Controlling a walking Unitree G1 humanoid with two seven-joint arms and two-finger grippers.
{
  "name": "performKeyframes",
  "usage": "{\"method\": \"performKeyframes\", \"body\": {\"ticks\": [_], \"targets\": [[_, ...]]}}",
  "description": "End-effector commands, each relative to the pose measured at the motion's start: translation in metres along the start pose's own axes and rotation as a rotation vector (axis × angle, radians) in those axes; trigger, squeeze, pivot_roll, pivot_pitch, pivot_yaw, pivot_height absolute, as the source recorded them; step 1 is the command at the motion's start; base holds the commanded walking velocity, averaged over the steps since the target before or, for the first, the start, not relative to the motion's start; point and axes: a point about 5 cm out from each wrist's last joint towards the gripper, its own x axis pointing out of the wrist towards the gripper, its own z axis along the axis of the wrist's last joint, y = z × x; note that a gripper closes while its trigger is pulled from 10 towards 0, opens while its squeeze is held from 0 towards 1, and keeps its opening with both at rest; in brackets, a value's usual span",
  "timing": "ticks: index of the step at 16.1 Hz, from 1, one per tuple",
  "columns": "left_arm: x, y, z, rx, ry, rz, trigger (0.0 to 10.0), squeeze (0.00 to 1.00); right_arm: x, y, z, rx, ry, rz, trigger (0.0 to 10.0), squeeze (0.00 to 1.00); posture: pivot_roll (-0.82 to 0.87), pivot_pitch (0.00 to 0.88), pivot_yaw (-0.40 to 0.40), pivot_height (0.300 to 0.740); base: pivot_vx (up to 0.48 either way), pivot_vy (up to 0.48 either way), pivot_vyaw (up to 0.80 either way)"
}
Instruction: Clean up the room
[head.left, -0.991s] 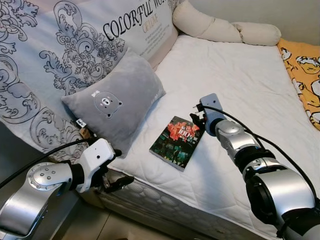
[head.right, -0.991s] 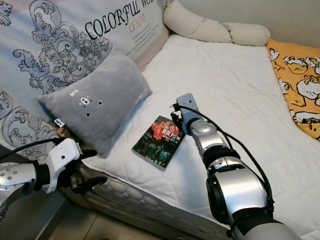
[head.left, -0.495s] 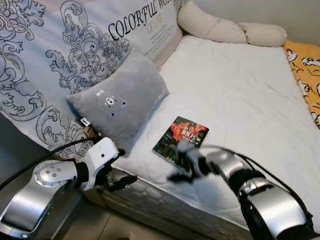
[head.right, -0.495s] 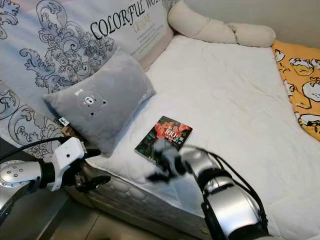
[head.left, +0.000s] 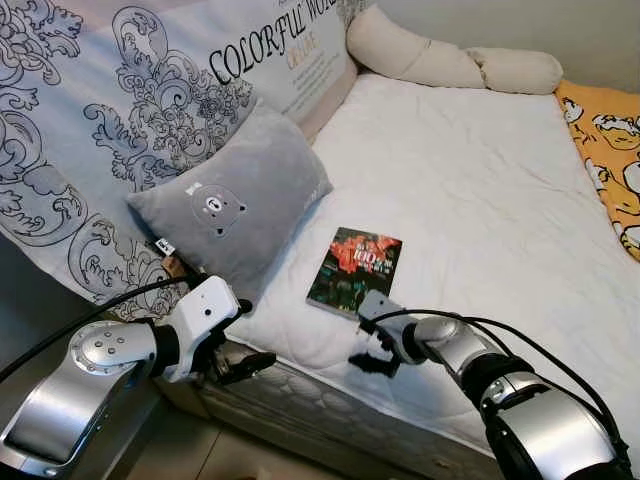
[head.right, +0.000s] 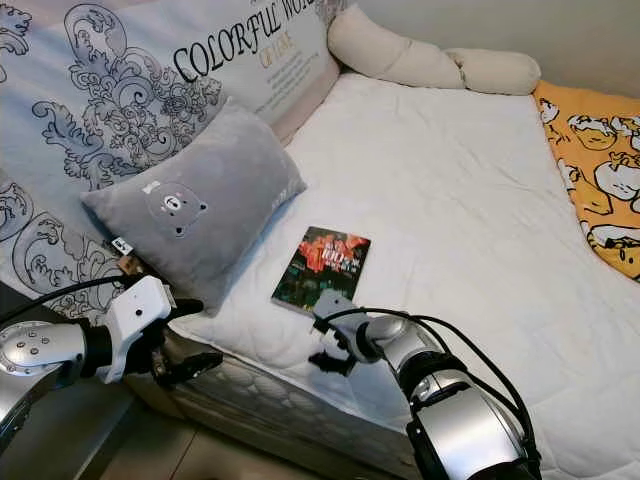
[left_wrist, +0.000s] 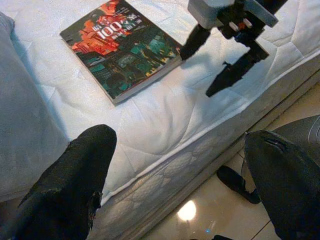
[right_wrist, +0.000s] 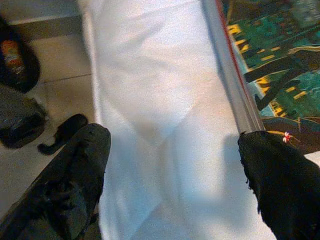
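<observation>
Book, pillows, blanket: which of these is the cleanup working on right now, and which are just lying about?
In hand:
book, flat on the mattress near its front edge
right gripper, open, at the book's near edge
left gripper, open, beside the bed front

Lying about:
grey pillow
cream bolster
orange blanket

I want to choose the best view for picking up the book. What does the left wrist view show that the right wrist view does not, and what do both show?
Left wrist view alone: the whole book cover and the right tool, open, one finger at the book's near edge. Right wrist view alone: a close look at the book's page edge, one finger beside it. Both share the white mattress, its front edge and the tiled floor.
</observation>
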Motion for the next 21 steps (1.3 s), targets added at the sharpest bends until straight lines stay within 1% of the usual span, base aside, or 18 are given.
{"method": "performKeyframes", "body": {"ticks": [1, 2, 5, 6, 7, 8, 9, 10, 11, 12, 13, 14, 15, 16, 17, 18, 20, 21], "targets": [[0.001, -0.001, 0.0, 0.008, 0.006, -0.001, 10.0, 0.0, -0.004, -0.008, 0.011, -0.006, -0.046, -0.039, 10.0, 0.0, 0.08, 0.0, -0.001, 0.74, 0.0, 0.0, 0.0], [0.002, -0.001, 0.0, 0.006, 0.004, -0.004, 10.0, 0.0, -0.005, -0.008, 0.013, 0.01, -0.065, -0.012, 10.0, 0.0, 0.07, 0.0, 0.0, 0.74, 0.0, 0.0, 0.0], [0.004, -0.005, 0.0, -0.015, -0.015, -0.014, 10.0, 0.0, -0.008, 0.002, 0.012, 0.017, -0.108, 0.199, 10.0, 0.0, 0.06, 0.0, 0.0, 0.74, 0.0, 0.0, 0.0], [0.006, -0.007, 0.001, -0.034, -0.036, -0.004, 10.0, 0.0, -0.014, 0.001, 0.004, 0.008, -0.107, 0.268, 10.0, 0.0, 0.06, 0.0, -0.006, 0.74, 0.0, 0.0, 0.0], [0.007, -0.007, 0.001, -0.043, -0.045, 0.002, 10.0, 0.0, -0.017, 0.0, 0.001, 0.009, -0.114, 0.285, 10.0, 0.0, 0.06, 0.0, -0.008, 0.74, 0.0, 0.0, 0.0], [0.008, -0.009, 0.001, -0.069, -0.067, 0.013, 10.0, 0.0, -0.027, -0.003, -0.005, 0.037, -0.138, 0.312, 10.0, 0.0, 0.05, 0.0, -0.01, 0.74, 0.0, 0.0, 0.0], [0.009, -0.011, 0.0, -0.095, -0.083, 0.023, 10.0, 0.0, -0.038, -0.005, -0.008, 0.054, -0.188, 0.318, 10.0, 0.0, 0.04, 0.0, -0.008, 0.74, 0.0, 0.0, 0.0], [0.01, -0.011, 0.0, -0.133, -0.117, 0.063, 10.0, 0.0, -0.052, -0.01, -0.009, 0.061, -0.247, 0.261, 10.0, 0.0, 0.03, 0.0, -0.005, 0.74, 0.0, 0.0, 0.0], [0.012, -0.007, 0.001, -0.176, -0.161, 0.136, 10.0, 0.0, -0.064, -0.016, -0.008, 0.086, -0.304, 0.164, 10.0, 0.0, 0.01, 0.0, 0.003, 0.74, 0.0, 0.0, 0.0], [0.013, -0.005, 0.002, -0.196, -0.18, 0.171, 10.0, 0.0, -0.069, -0.018, -0.009, 0.102, -0.326, 0.115, 10.0, 0.0, 0.01, 0.0, 0.003, 0.74, 0.0, 0.0, 0.0], [0.017, 0.004, 0.007, -0.274, -0.253, 0.292, 10.0, 0.0, -0.078, -0.021, -0.017, 0.205, -0.337, -0.053, 10.0, 0.0, 0.0, 0.0, 0.008, 0.74, 0.0, 0.0, 0.0], [0.022, 0.01, 0.01, -0.305, -0.281, 0.387, 10.0, 0.0, -0.085, -0.014, -0.028, 0.285, -0.301, -0.126, 10.0, 0.0, -0.01, 0.0, 0.008, 0.74, 0.0, 0.0, 0.0], [0.026, 0.013, 0.009, -0.302, -0.271, 0.437, 10.0, 0.0, -0.089, -0.004, -0.031, 0.336, -0.326, -0.159, 10.0, 0.0, -0.01, 0.0, 0.017, 0.74, 0.0, 0.0, 0.0], [0.031, 0.012, 0.005, -0.298, -0.238, 0.473, 10.0, 0.0, -0.091, 0.004, -0.034, 0.421, -0.364, -0.216, 10.0, 0.0, -0.02, 0.0, 0.022, 0.74, 0.0, -0.274, 0.0], [0.034, 0.009, 0.002, -0.288, -0.214, 0.487, 10.0, 0.0, -0.095, 0.008, -0.034, 0.507, -0.42, -0.286, 10.0, 0.0, -0.03, 0.0, 0.027, 0.74, 0.0, -0.304, 0.0], [0.036, 0.007, 0.001, -0.301, -0.22, 0.501, 10.0, 0.0, -0.098, 0.006, -0.035, 0.635, -0.453, -0.411, 10.0, 0.0, -0.03, 0.0, 0.035, 0.74, 0.0, -0.364, 0.0], [0.037, 0.007, 0.001, -0.333, -0.236, 0.528, 10.0, 0.0, -0.103, 0.006, -0.033, 0.706, -0.474, -0.515, 10.0, 0.0, -0.03, 0.0, 0.031, 0.74, 0.0, -0.364, 0.0], [0.036, 0.008, -0.001, -0.342, -0.232, 0.551, 10.0, 0.0, -0.106, 0.006, -0.029, 0.671, -0.475, -0.589, 10.0, 0.0, -0.03, 0.0, 0.022, 0.74, 0.0, -0.364, 0.0]]}}
